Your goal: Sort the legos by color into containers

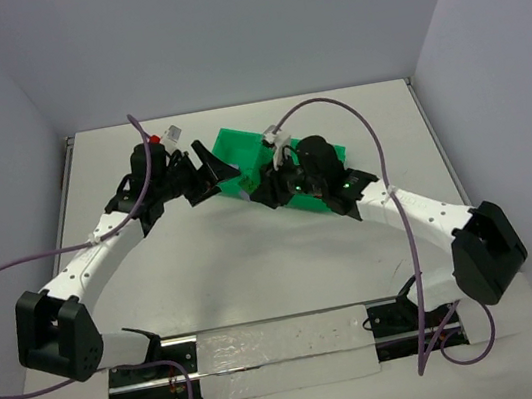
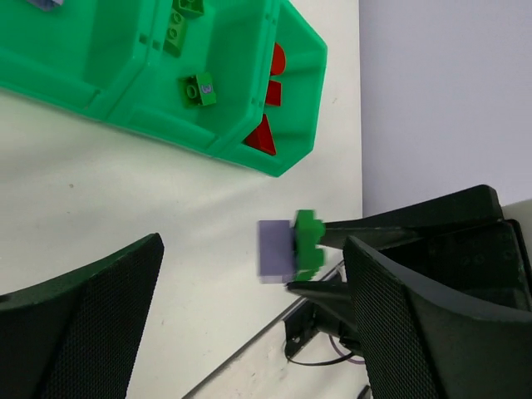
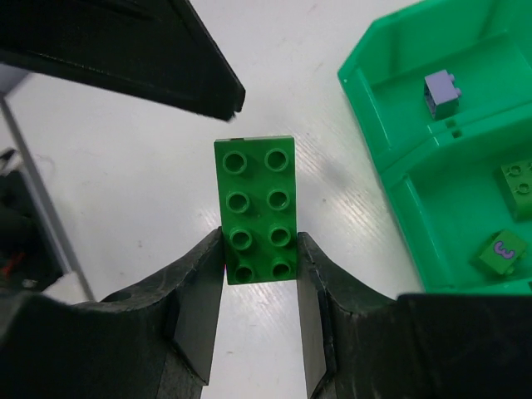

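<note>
My right gripper [image 3: 259,249] is shut on a green eight-stud lego [image 3: 253,208], pinching its near end above the table. In the left wrist view that green lego [image 2: 309,243] has a lavender lego [image 2: 277,249] joined to it, blurred. My left gripper [image 2: 249,248] is open, its fingers [image 2: 91,316] wide on either side of that stack without touching it. The green tray of containers [image 2: 100,100] lies just beyond: red legos [image 2: 262,137] in the end compartment, green legos [image 2: 199,89] in the middle, a lavender lego [image 3: 442,90] in the other end one. From above, both grippers [image 1: 208,168] [image 1: 259,185] meet at the tray [image 1: 237,143].
The white table ends at a grey wall [image 2: 440,100] close behind the tray's red end. A clear plastic strip on a metal rail [image 1: 280,349] runs along the near edge between the arm bases. Purple cables [image 1: 381,161] loop over both arms.
</note>
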